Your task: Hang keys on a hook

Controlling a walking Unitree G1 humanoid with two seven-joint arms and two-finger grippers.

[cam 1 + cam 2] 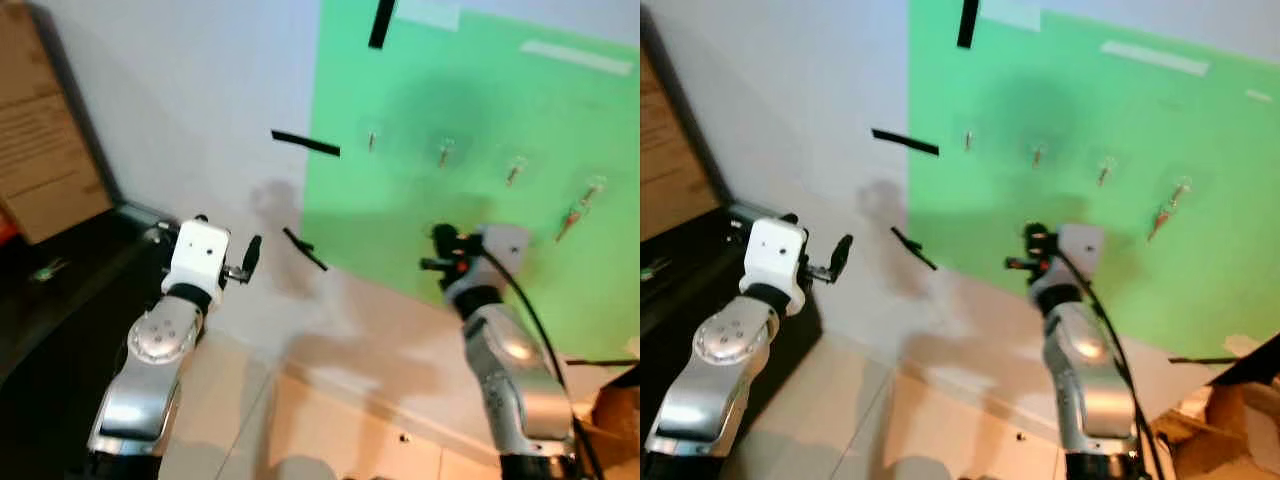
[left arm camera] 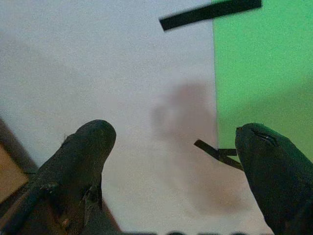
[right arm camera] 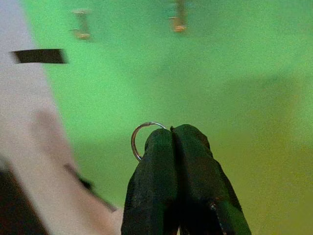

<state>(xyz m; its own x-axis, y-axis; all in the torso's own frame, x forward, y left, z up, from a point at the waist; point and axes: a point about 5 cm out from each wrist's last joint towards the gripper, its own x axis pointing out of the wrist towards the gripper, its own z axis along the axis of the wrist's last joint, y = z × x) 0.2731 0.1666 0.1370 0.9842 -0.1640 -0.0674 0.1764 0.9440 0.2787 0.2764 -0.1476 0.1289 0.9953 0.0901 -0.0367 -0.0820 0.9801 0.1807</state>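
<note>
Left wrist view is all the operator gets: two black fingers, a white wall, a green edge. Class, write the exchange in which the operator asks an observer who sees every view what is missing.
Operator: Do we have the keys?
Observer: The right gripper is shut on a key ring, whose silver loop pokes out beside its fingertips.
Operator: Are there hooks on that green part?
Observer: Yes, a row of small hooks runs across the green panel, higher than the right gripper.
Operator: Are they all free?
Observer: The far right hook seems to have something hanging below it; it is too blurred to name.
Operator: Where is my arm?
Observer: The left gripper is raised and open, facing the white wall.
</note>
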